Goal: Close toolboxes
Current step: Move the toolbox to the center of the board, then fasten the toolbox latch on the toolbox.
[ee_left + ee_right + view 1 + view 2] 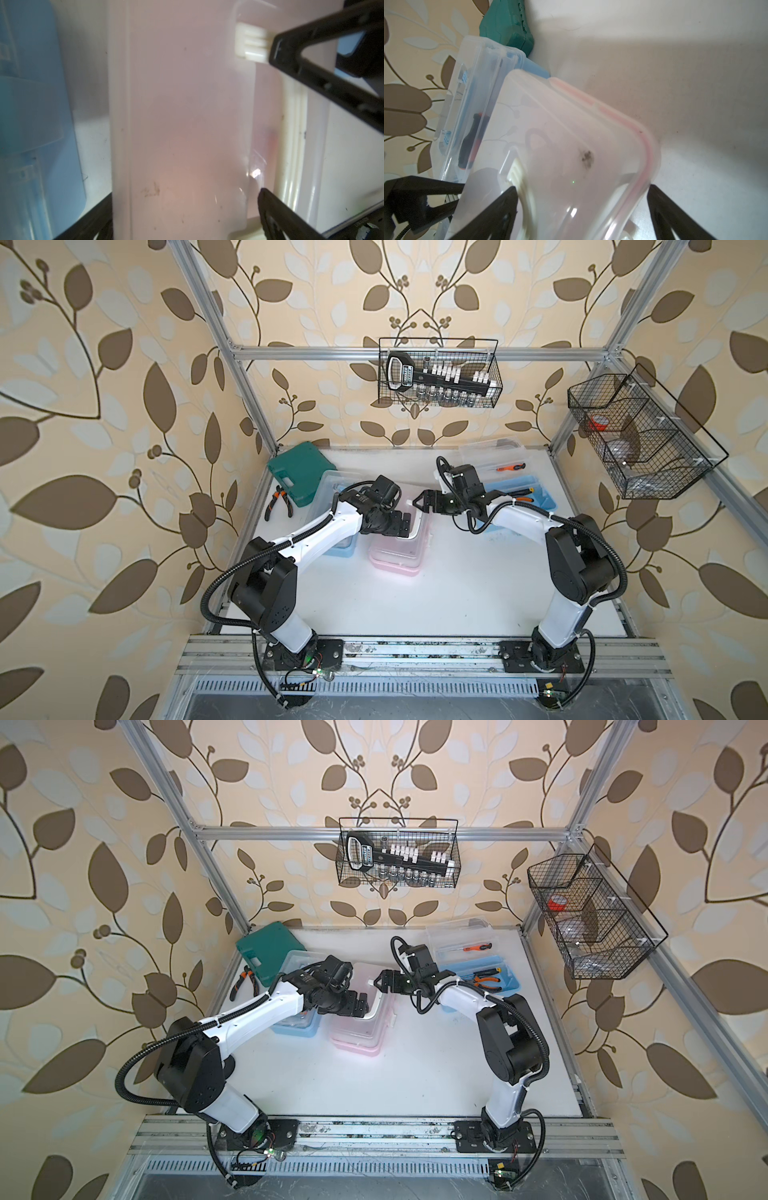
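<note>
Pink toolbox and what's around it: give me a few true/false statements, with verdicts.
1. The left gripper and right gripper are both at the pink toolbox. True.
2. The pink toolbox's handle is blue. False: it is white.
3. The blue toolbox on the right stands open. True.
4. The green case sits at the back right. False: back left.
5. Loose pliers lie on the table beside the green case. True.

Both top views: bright, even light, sharp at centre; frame bars [415, 351] bow toward the edges. Faint soft shadows on the table [415, 593]. Left wrist view: pink box [187, 124] hazy, out of focus, glare spot at 4 o'clock. Right wrist view: lid [571, 145] soft, glare streak at 6 o'clock, broad shadow at 1 o'clock.
</note>
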Available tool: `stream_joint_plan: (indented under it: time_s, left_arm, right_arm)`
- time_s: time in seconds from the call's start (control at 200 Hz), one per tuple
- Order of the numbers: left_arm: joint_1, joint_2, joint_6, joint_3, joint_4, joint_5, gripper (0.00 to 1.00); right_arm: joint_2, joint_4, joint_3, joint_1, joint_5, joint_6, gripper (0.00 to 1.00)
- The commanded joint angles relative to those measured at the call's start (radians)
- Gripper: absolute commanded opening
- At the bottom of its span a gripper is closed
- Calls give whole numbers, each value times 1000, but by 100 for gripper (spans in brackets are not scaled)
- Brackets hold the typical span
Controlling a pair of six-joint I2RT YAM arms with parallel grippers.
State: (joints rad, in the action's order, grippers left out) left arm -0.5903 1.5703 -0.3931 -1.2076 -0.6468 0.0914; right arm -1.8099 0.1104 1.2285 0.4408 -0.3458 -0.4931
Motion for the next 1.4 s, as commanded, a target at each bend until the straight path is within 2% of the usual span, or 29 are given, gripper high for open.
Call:
stream_joint_plan:
  time_s: [0.0,0.16,0.39,0.565,0.705,0.84,1.01,1.18,1.395]
  left_arm:
    - [-26,-76,-30,49,-31,73,99]
    - [-27,-104,-34,67,-45,32,99]
    - [-27,-78,15,-40,-143,-95,99]
    - [-28,-74,48,-152,-222,-206,99]
    - [-26,-79,69,-203,-226,-175,99]
    - [-43,-76,64,-193,-198,-123,99]
    - [-79,-52,47,-165,-158,-104,99]
    - [-110,4,39,-143,-131,-102,99]
    - [-111,43,18,-96,-108,-108,99]
  right_arm:
    - [-13,18,46,-6,-21,60,95]
    - [7,23,43,-29,-22,70,97]
    - [147,20,-26,-78,10,95,99]
    - [310,26,-186,-85,168,112,99]
    - [435,-1,-375,-75,212,103,99]
    - [538,-106,-580,-11,274,100,99]
    - [572,-226,-728,143,455,98,99]
    - [528,-327,-776,265,584,90,99]
    - [422,-403,-751,350,626,88,98]
